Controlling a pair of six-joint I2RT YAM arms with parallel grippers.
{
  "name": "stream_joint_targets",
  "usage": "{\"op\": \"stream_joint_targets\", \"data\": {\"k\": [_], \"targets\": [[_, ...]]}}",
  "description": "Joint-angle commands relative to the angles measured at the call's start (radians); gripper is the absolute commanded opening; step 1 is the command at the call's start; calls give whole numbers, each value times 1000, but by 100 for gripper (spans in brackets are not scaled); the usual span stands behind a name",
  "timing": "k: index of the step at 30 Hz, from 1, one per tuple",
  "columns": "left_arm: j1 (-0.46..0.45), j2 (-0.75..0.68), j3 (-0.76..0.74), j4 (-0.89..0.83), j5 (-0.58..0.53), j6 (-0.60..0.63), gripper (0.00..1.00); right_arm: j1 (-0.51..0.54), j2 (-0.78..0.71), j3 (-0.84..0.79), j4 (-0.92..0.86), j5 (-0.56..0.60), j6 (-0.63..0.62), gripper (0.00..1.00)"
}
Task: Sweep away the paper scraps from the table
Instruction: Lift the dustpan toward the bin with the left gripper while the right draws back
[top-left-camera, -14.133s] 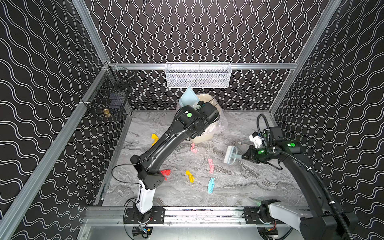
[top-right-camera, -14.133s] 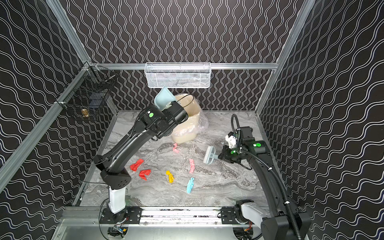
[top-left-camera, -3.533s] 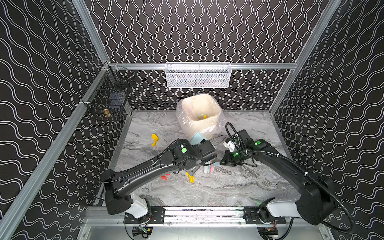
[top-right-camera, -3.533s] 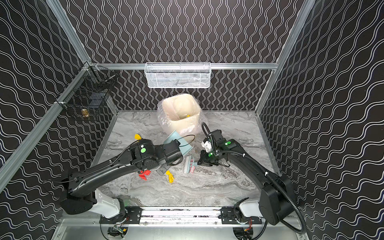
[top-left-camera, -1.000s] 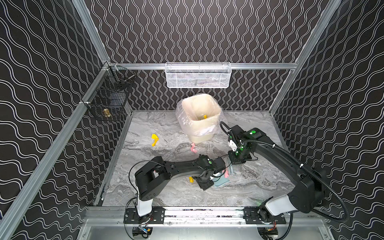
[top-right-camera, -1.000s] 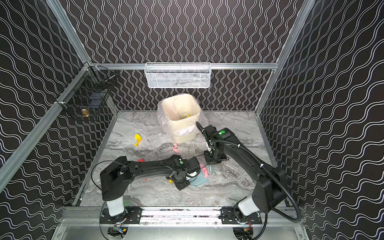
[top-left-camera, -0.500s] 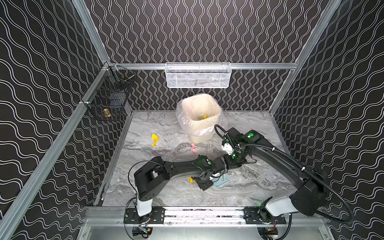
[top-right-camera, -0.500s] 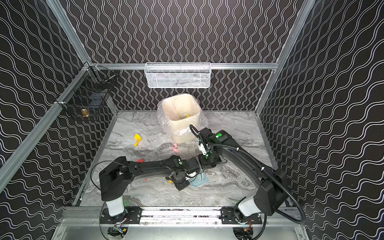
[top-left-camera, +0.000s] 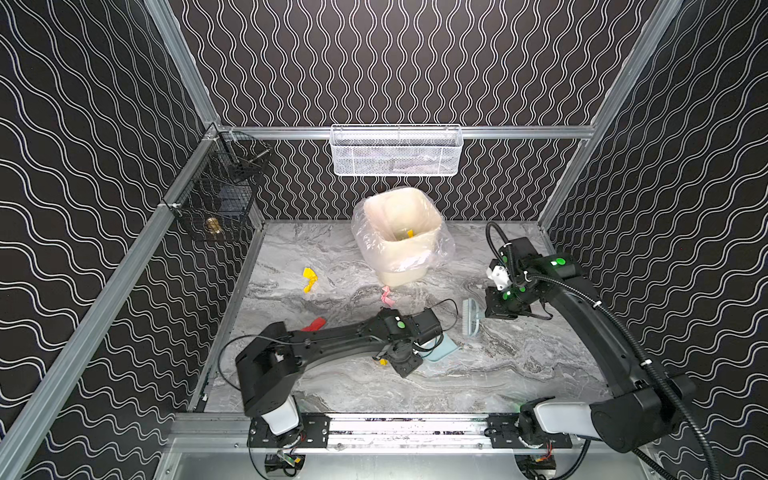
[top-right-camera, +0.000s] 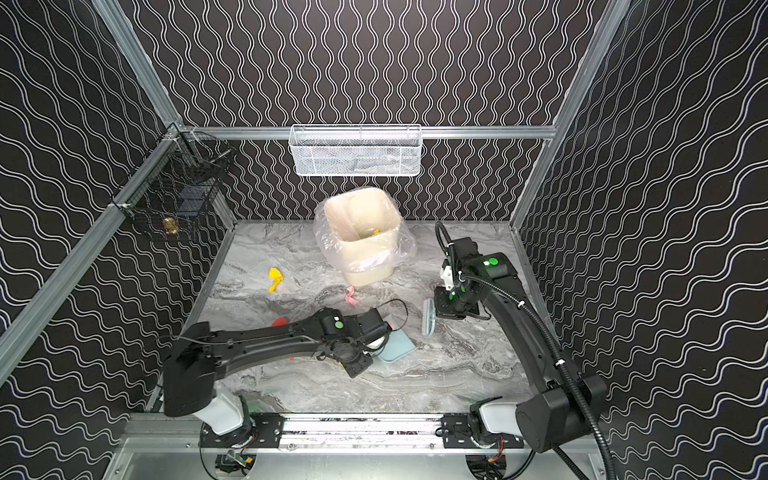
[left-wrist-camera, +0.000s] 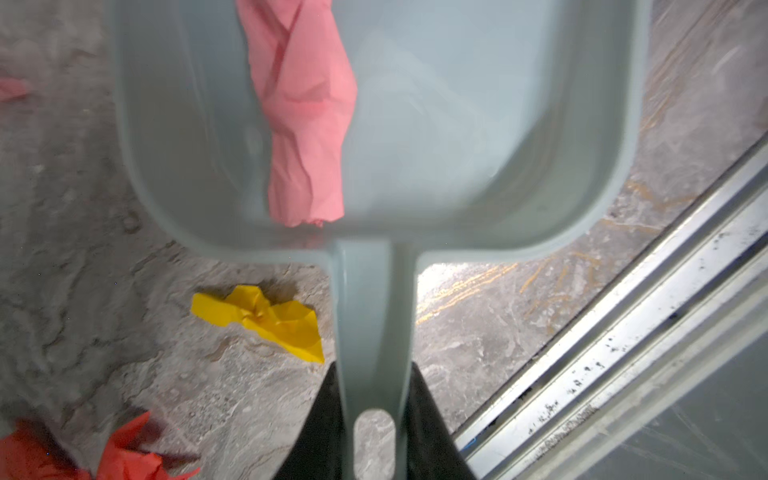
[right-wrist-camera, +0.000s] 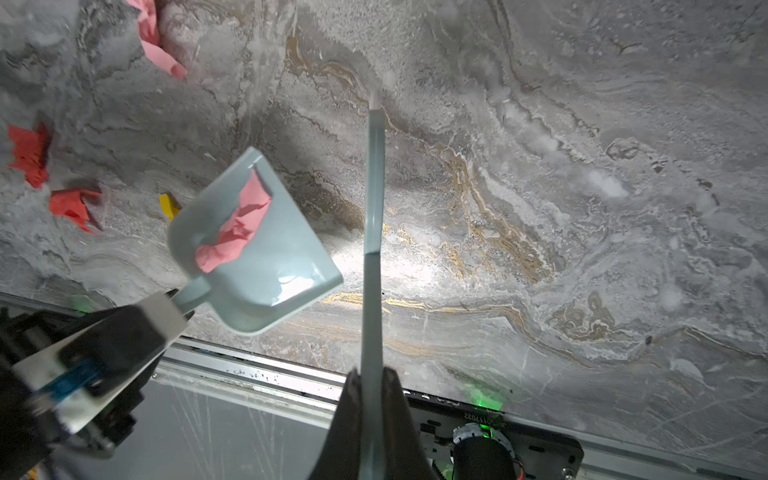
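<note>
My left arm (top-left-camera: 332, 338) stretches low over the worktop (top-left-camera: 498, 374), with the left pincer (left-wrist-camera: 374, 399) clamped on the pan (left-wrist-camera: 457, 124) handle. A pink scrap (left-wrist-camera: 307, 116) lies in the pan ahead, and a yellow scrap (left-wrist-camera: 266, 320) sits just beside the handle. My right arm (top-left-camera: 582, 316) arches over, with the right pincer (right-wrist-camera: 371, 395) clamped on the brush (right-wrist-camera: 372, 208), apart from the pan.

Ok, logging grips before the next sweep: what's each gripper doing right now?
Left gripper: shut on the handle of the pale blue plastic dustpan.
Right gripper: shut on the handle of the pale blue plastic brush.
</note>
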Motion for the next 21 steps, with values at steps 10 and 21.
{"op": "stream_joint_targets", "data": {"k": [10, 21], "targets": [[4, -222, 181, -379, -200, -112, 0, -103, -8, -32, 122, -123, -31, 0], [145, -255, 471, -580, -258, -143, 0, -133, -11, -56, 154, -177, -30, 0]]}}
